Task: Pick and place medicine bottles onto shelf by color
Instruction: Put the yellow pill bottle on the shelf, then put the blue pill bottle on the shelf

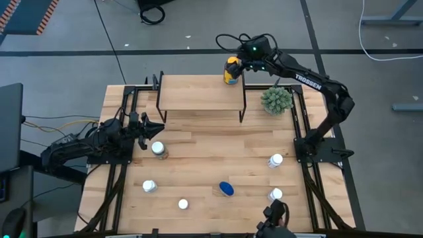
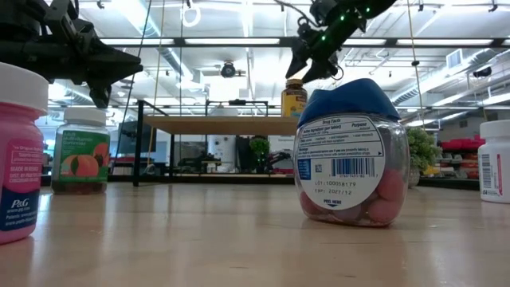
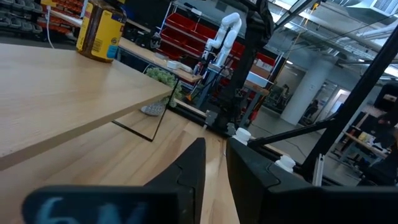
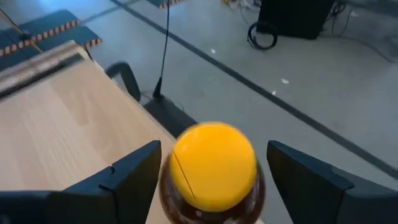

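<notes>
The amber bottle with the yellow cap [image 1: 231,70] stands upright on the far right corner of the light-wood shelf [image 1: 198,92]. My right gripper [image 1: 242,65] is open just above it. Its fingers stand on either side of the yellow cap [image 4: 214,162] without touching it. My left gripper [image 1: 161,127] is shut and empty. It hovers at the table's left, beside a white-capped bottle [image 1: 158,149]. More white-capped bottles [image 1: 149,186] [image 1: 183,204] [image 1: 275,160] and the blue-lidded one [image 1: 226,189] stand on the tabletop.
A green spiky plant [image 1: 276,99] stands right of the shelf, close to my right arm. Another white-capped bottle [image 1: 275,194] stands near the front right. In the low view a pink-labelled bottle [image 2: 16,159] stands at the near left.
</notes>
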Robot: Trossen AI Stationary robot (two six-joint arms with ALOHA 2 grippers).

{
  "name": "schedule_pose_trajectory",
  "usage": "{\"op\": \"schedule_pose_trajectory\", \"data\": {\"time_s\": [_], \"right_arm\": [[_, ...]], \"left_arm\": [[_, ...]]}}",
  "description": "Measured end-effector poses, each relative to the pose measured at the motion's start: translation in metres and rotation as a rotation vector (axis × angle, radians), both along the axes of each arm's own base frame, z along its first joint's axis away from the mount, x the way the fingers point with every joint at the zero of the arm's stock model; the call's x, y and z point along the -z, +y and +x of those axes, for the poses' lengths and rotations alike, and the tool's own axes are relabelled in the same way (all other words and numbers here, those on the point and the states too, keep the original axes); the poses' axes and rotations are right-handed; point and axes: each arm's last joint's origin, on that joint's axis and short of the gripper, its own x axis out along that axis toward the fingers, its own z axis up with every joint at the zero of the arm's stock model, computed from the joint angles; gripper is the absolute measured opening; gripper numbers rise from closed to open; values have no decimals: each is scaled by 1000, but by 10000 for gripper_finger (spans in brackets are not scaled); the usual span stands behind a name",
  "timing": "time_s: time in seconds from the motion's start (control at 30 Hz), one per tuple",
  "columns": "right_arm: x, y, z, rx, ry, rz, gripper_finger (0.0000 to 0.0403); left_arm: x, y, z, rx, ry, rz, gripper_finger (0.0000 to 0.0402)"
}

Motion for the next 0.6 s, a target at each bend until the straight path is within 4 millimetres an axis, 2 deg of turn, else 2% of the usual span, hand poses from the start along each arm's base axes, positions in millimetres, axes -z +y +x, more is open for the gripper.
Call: {"op": "schedule_pose_trajectory", "data": {"time_s": [0.17,0.27,0.43,0.6], "right_arm": [[-30,19,-9,-32,-58,-62,310],[-41,35,-15,-63,-61,-75,312],[-46,63,-21,-129,-4,-39,312],[-41,94,-13,-235,67,12,312]], "left_arm": [[0,0,0,0,0,0,75],[0,0,0,0,0,0,73],[0,0,0,0,0,0,72],[0,0,0,0,-1,-1,77]]}}
